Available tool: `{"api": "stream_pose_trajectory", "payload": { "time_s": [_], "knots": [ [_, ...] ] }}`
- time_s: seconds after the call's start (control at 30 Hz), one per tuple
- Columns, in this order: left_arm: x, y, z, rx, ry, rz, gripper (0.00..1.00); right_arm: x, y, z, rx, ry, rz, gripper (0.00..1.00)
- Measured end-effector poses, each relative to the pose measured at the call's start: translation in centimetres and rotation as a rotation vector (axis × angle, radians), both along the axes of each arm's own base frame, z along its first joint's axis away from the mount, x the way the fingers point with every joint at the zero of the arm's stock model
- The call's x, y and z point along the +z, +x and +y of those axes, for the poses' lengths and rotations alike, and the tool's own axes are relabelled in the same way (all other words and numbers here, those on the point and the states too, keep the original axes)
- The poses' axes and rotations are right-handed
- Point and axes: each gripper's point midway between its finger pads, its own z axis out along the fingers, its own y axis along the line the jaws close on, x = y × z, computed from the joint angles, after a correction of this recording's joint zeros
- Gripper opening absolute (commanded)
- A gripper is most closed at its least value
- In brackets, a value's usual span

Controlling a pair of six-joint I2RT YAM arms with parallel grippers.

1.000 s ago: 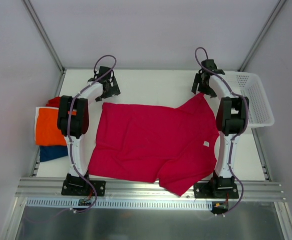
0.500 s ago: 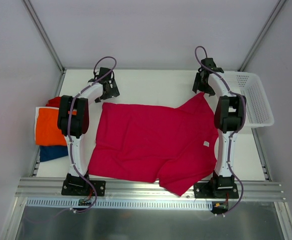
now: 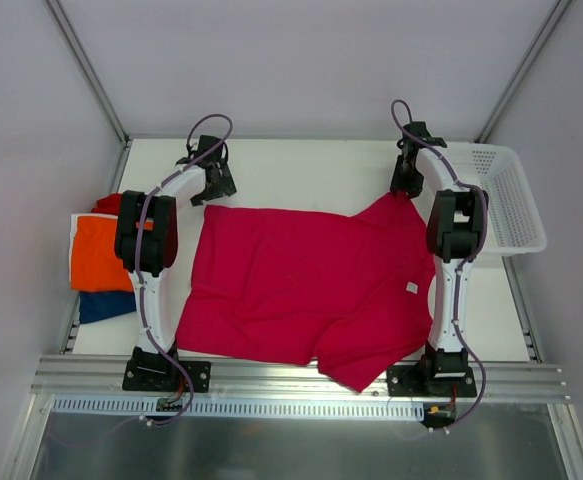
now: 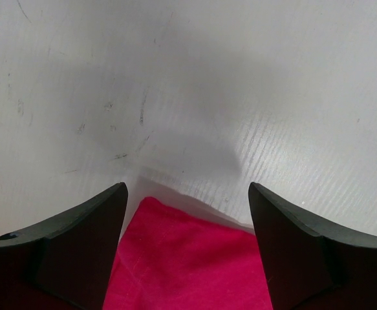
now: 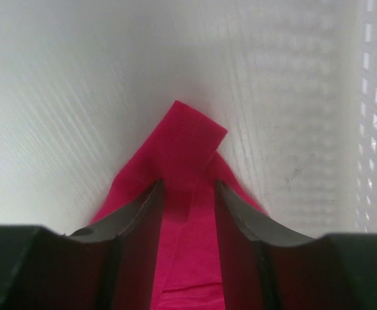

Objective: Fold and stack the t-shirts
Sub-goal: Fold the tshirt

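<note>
A magenta-pink t-shirt lies spread flat across the table. My left gripper is at its far left corner. In the left wrist view that gripper is open, and the shirt corner lies flat between its wide-apart fingers. My right gripper is at the far right corner. In the right wrist view that gripper has its fingers drawn close on either side of a strip of the shirt, with a gap still between them. The cloth tip is folded over just beyond the fingertips.
At the left table edge lies a pile of t-shirts: orange on top, red behind, dark blue in front. A white perforated basket stands at the far right, close beside the right gripper, its wall showing in the right wrist view.
The right gripper has come down onto the shirt's far right corner. The right jaws have narrowed a good deal around the cloth; the left jaws have narrowed slightly.
</note>
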Motion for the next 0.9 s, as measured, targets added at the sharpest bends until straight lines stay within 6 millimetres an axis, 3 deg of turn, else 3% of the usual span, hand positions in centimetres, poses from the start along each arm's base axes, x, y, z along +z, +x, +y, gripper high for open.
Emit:
{"api": "stream_pose_trajectory", "payload": {
  "time_s": [0.13,0.17,0.23,0.4,0.53,0.73,0.9],
  "knots": [
    [-0.2,-0.2,0.0,0.000,0.002,0.012,0.69,0.0,-0.1,0.2,0.007,0.013,0.007,0.31],
    [-0.3,-0.3,0.0,0.000,0.002,0.015,0.65,0.1,-0.1,0.3,0.008,0.016,0.008,0.22],
    [-0.6,-0.3,0.0,0.001,0.003,0.022,0.54,0.2,0.0,0.4,0.011,0.020,0.007,0.13],
    [-1.4,-0.2,0.1,0.000,0.010,0.039,0.40,0.1,0.1,0.5,0.012,0.026,0.009,0.04],
    [-1.2,-0.2,0.1,0.001,0.013,0.042,0.51,-0.1,-0.1,0.6,0.019,0.032,0.020,0.24],
    [-1.1,-0.2,0.1,0.002,0.012,0.042,0.57,-0.2,-0.3,0.6,0.034,0.029,0.030,0.38],
    [-1.1,-0.2,0.1,0.001,0.013,0.044,0.57,-0.3,-0.4,0.5,0.039,0.022,0.033,0.41]
  ]
}}
